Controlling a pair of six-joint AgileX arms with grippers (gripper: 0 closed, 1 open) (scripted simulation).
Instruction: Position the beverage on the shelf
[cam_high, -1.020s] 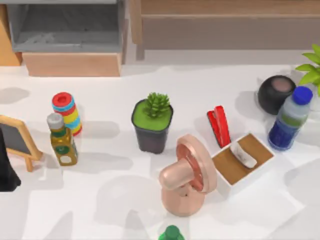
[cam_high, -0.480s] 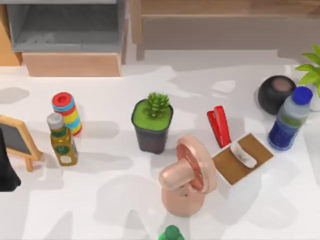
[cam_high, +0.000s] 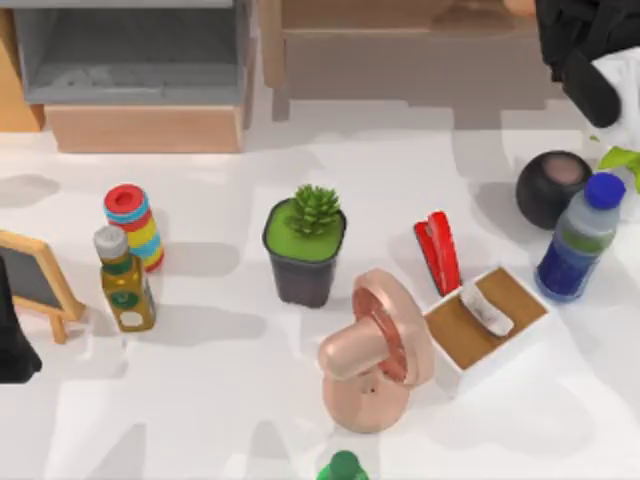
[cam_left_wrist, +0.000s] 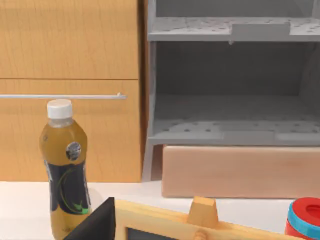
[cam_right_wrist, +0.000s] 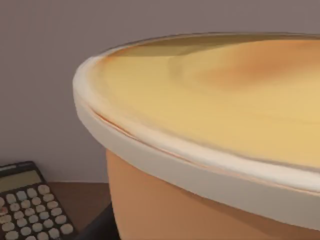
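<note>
White tabletop (cam_high: 220, 400) spreads across the top view, backed along the upper edge by a grey shelf unit (cam_high: 130, 55) at the upper left and a wooden cabinet (cam_high: 420, 50) running to its right. At the right of the frame stands a blue-capped water bottle (cam_high: 578, 240), leaning slightly and just beside a black round speaker (cam_high: 552, 186), with green leaves (cam_high: 622, 158) at the right edge. Below and left of the bottle lies a white tray with a brown floor (cam_high: 490, 318), holding 1 small white object; a red stapler (cam_high: 437, 250) lies just above the tray's left corner. Near the centre a potted succulent (cam_high: 305, 240) stands in a black pot, and below it to the right sits a copper-coloured round device (cam_high: 375, 350). At the left, a stack of coloured rings (cam_high: 134, 224) stands just beside a yellow oil bottle (cam_high: 124, 282), and a small chalkboard easel (cam_high: 35, 282) stands at the left edge. A green cap (cam_high: 343, 467) shows at the bottom edge. The right arm (cam_high: 585, 45) reaches in at the upper right corner, above the speaker; whether its fingers are apart or together cannot be told. The left arm (cam_high: 12, 345) rests at the left edge, and its fingers cannot be told either. The left wrist view shows a tea bottle with a white cap (cam_left_wrist: 66, 167) before a wooden cupboard door, the grey shelves, and the easel's top. The right wrist view shows a tan round container (cam_right_wrist: 210, 145) close up and a calculator (cam_right_wrist: 30, 205).
</note>
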